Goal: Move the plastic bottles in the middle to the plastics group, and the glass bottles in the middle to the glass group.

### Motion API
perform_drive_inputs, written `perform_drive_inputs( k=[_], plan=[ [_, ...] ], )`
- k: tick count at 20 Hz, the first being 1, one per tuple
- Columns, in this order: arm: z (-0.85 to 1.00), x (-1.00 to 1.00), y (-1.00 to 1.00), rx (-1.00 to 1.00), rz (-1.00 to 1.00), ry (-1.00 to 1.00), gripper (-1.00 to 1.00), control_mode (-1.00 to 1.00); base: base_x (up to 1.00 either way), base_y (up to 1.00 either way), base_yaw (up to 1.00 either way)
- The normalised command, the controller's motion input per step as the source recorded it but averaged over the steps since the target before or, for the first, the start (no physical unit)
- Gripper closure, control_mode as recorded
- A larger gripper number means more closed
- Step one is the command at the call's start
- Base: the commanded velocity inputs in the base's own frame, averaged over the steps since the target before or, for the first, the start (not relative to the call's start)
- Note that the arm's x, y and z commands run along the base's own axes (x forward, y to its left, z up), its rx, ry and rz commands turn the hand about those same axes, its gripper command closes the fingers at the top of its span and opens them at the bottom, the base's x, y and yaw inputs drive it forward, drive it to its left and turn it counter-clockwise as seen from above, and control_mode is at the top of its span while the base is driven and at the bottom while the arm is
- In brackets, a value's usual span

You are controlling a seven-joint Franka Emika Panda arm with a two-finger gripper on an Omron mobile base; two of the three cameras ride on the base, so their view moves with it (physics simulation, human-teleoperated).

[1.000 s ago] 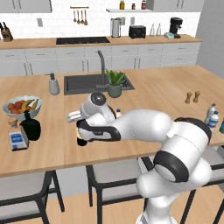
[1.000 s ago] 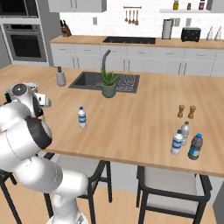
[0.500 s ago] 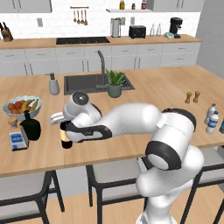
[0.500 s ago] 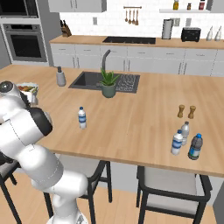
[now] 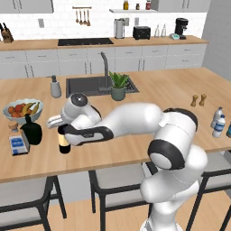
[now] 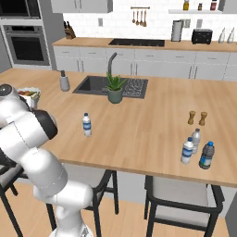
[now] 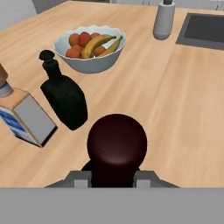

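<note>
gripper (image 5: 63,131) clamped on the neck of the tall dark wine bottle with tan-yellow label (image 5: 64,143), bottle upright at the left of the light wood surface (image 5: 171,90). Just beside it: squat round black bottle (image 5: 31,131) and small square clear bottle with blue label (image 5: 17,143) (white fruit bowl (image 5: 22,109) behind them). One small clear plastic water bottle (image 6: 86,125) stands mid-surface, well apart

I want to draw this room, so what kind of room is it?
A kitchen, it seems: a dark sink set in the long wooden counter, a black stovetop by the back wall, and a white bowl of fruit.
</note>
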Motion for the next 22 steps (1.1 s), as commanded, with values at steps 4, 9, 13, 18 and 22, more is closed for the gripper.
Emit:
perform_drive_inputs(
  k=[4,9,13,18,22],
  plan=[
    [0.00,0.00,0.27,0.00,0.01,0.00,1.00,-1.00,0.00,0.00,0.00],
    [0.00,0.00,0.11,0.00,0.02,0.00,1.00,-1.00,0.00,0.00,0.00],
    [0.00,0.00,0.03,0.00,0.00,0.00,1.00,-1.00,0.00,0.00,0.00],
    [0.00,0.02,0.25,0.00,0.00,0.00,1.00,-1.00,0.00,0.00,0.00],
    [0.00,0.16,0.27,0.00,0.00,0.00,1.00,-1.00,0.00,0.00,0.00]
  ],
)
